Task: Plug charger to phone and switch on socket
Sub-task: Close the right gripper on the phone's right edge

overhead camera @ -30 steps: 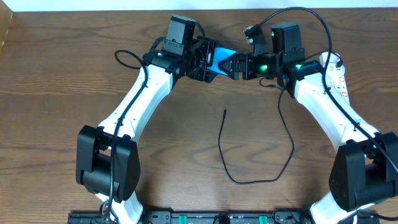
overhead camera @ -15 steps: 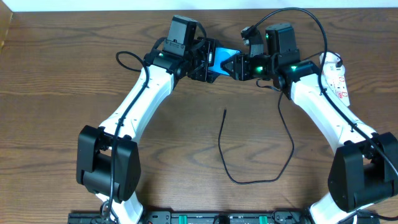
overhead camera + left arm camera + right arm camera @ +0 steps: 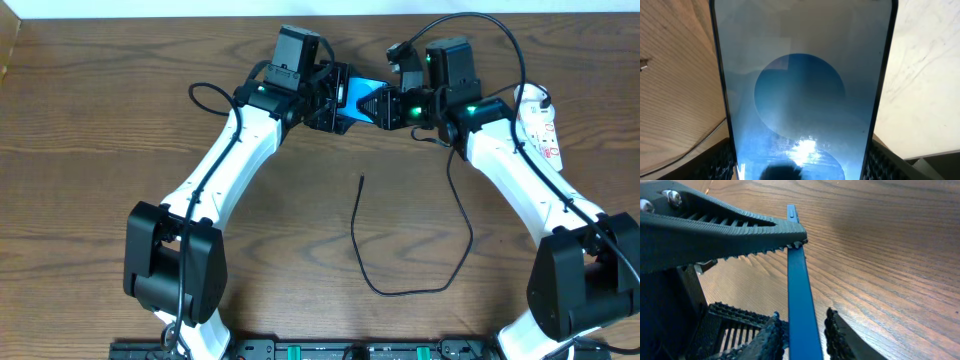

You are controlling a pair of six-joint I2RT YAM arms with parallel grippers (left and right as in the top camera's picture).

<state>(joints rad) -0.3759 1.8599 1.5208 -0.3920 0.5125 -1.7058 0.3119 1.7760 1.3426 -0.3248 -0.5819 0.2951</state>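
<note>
Phone [image 3: 360, 92] is held off the bench [image 3: 100, 150] at the far side, between the two arms, with its blue screen turned toward the left wrist camera. It is clamped across its width by the left gripper [image 3: 346, 100]. In the right wrist view a serrated finger [image 3: 720, 230] of that gripper is seen pressed against the phone's thin edge.

The right gripper [image 3: 380, 104] is set on the opposite end of the phone, its fingers [image 3: 772, 335] standing close on either face. One looks to be touching and a sliver of light shows beside the other, so it cannot be told whether a grip has been made.

The charger [image 3: 353, 235] lies loose on the bench nearer the robot, well apart from both grippers. Its connector tip [image 3: 362, 178] is free and points toward the phone, and its far end is lost behind the right arm. The socket [image 3: 543, 125] is seen beside the right arm at the bench's right side.

The step in hand is judged to be a positioning or handover of the phone; nothing has been plugged in. Next, the phone would need to be steadied with its port exposed, and one gripper freed to take the cable just behind the tip. The socket switch would be left for last.
</note>
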